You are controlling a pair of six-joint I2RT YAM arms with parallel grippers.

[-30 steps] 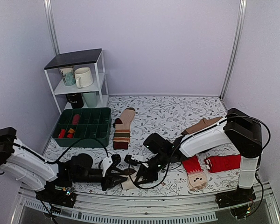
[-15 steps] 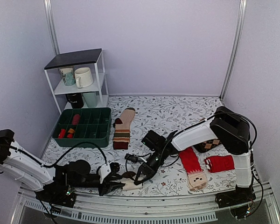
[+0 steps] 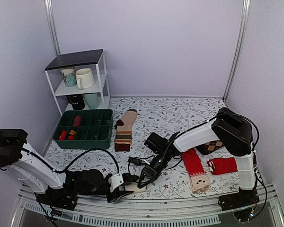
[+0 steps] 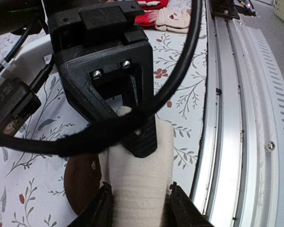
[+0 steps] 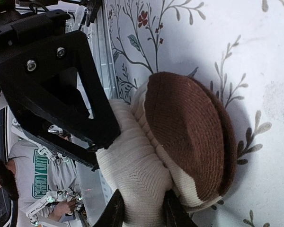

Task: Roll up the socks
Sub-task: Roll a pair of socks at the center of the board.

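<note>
The cream-white sock [image 3: 131,187] lies bunched near the table's front edge, its brown end [image 5: 191,135] curled beside the cream part. My left gripper [image 3: 121,183] comes from the left and is part open around the cream part [image 4: 135,170]. Its fingers [image 4: 105,204] stand on both sides of the sock. My right gripper [image 3: 143,178] comes from the right and is shut on the same sock [image 5: 132,163]. In the left wrist view the right gripper's black finger [image 4: 141,135] rests on the sock just ahead of my left jaws. The two grippers nearly touch.
A tan striped sock [image 3: 124,128] lies mid-table. Red socks [image 3: 194,165] [image 3: 226,165] and an argyle sock [image 3: 211,146] lie at the right. A green divided tray [image 3: 85,127] and a white shelf [image 3: 78,78] with mugs stand at the back left. A metal rail [image 4: 236,142] edges the front.
My left gripper has slid right along the front edge onto the sock. My right arm has turned its gripper and kept it at the same sock.
</note>
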